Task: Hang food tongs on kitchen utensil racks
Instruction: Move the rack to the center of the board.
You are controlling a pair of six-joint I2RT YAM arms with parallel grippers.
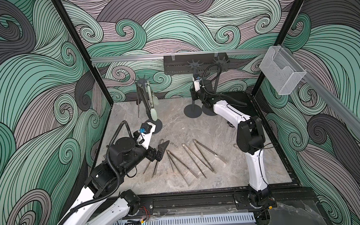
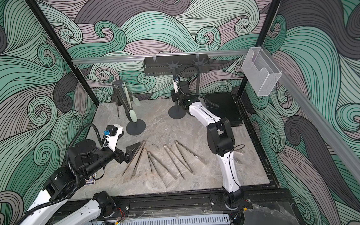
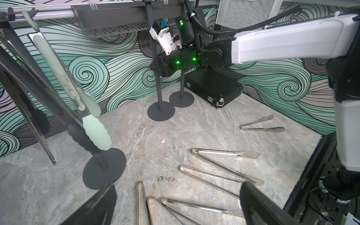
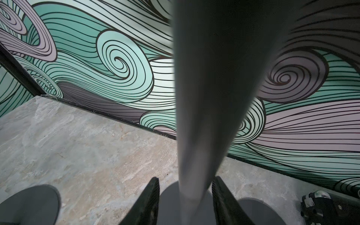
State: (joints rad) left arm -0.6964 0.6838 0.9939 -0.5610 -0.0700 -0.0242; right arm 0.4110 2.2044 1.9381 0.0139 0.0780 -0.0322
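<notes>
Several steel tongs [image 3: 224, 152] lay fanned near the tabletop's [image 1: 175, 126] front edge, and a small pair [image 3: 263, 129] lay by its right edge, so I judged most of the hanging undone. My left gripper [image 1: 161, 151] hovered above the leftmost ones, fingers spread wide and empty. Toward the back-left corner, three tongs hung on a utensil rack [image 1: 142, 80], the pale-green tongs [image 1: 154, 115] among them. Near the back edge, my right gripper [image 4: 186, 177] bracketed the middle rack's pole [image 4: 200, 97]. I could not tell whether its fingers pressed it.

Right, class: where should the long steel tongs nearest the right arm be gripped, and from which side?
Probably from above, just below the bend of the tongs: they lie flat, both legs sit close there, and the bend stays free for hanging.
</notes>
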